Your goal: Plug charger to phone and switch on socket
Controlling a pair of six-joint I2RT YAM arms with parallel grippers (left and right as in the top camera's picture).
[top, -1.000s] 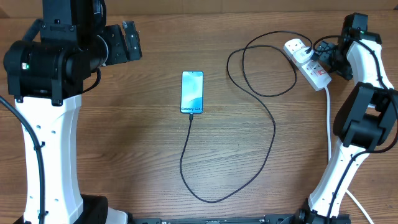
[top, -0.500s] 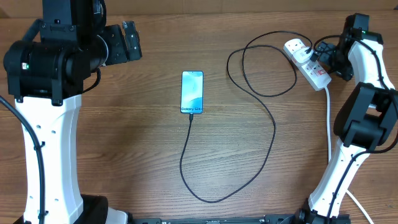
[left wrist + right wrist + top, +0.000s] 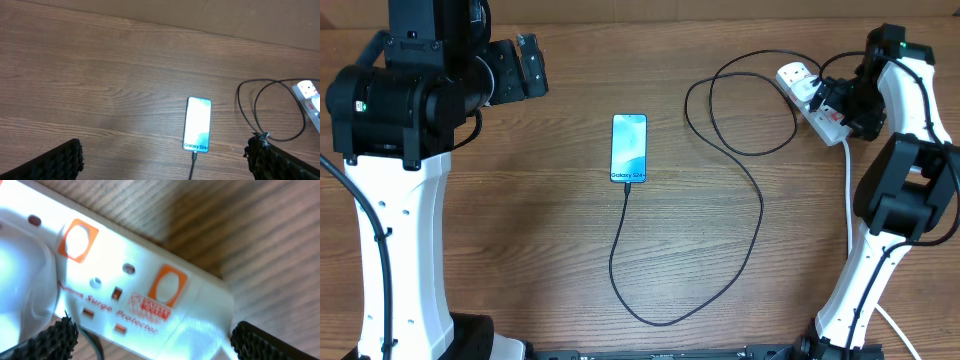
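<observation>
Overhead, the phone lies flat near the middle of the wooden surface, its blue-teal screen lit and the Galaxy S24 lettering at its near end. The charger meets the phone's lower edge, runs down toward the front of the surface, curves back up on the right and coils in loose loops before reaching the socket at the far right. The right hand is directly over the socket. From its wrist camera the two dark fingers sit wide apart at the lower corners, with the white strip and its "Surge Protector" lettering filling the space between them and two orange-red switches close up; I cannot tell whether anything touches. The left hand hangs high at the far left, well apart from the phone, its fingers spread wide and holding nothing.
</observation>
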